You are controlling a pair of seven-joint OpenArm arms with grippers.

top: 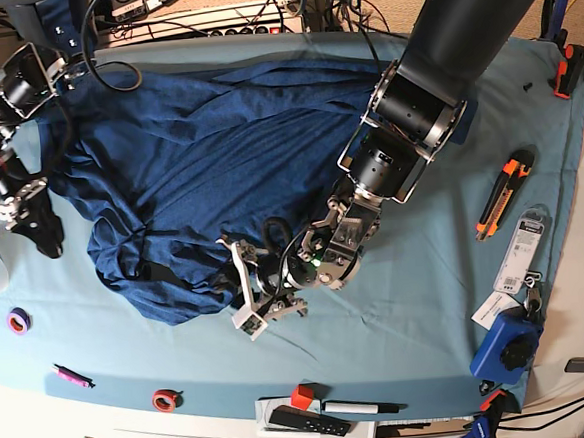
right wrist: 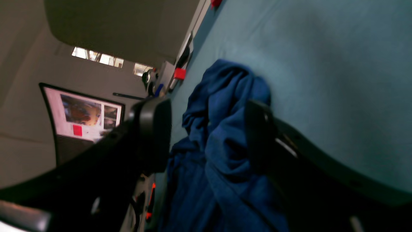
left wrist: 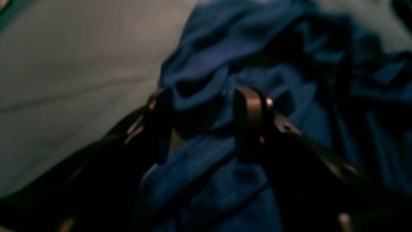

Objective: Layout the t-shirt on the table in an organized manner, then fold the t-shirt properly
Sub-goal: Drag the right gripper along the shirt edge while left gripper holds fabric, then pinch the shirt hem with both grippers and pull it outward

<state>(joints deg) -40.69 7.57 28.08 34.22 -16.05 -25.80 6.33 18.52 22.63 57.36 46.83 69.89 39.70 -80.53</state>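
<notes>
Right pincer (top: 34, 222): way over at the left edge of the base view, sitting at the left fringe of the shirt. In its own wrist view the two black fingers (right wrist: 154, 135) are spread wide, with a bunched ridge of blue cloth showing in the gap. Looks released to me, not pinching anything.

T-shirt: the big dark navy-blue heathered knit t-shirt (top: 197, 155) is spread rumpled over the left and middle of the tabletop, reaching up to the far edge. Lots of wrinkles, and the near edge is bunched into a lumpy fold by the left arm.

Tabletop: wide, covered in light teal-blue cloth (top: 409, 311); bare cloth shows all along the front and the right side.

Left pincer (top: 262, 291): down at the shirt's near edge, about mid-table in the base view. The wrist view is dark and blurry, but the fingers (left wrist: 251, 109) sit on either side of a fold of navy fabric that passes between them, so it looks like it's grasping the shirt.

Front edge bits: a small purple tape ring (top: 17, 320), a pink marker (top: 70, 376), a red tape ring (top: 164, 399) and a little red cube (top: 301, 396), all well clear of the shirt.

Right side stuff: an orange-and-black utility knife (top: 502, 195) lying on the teal cloth, and a blue clamp-like tool (top: 506, 342) near the front right corner.
</notes>
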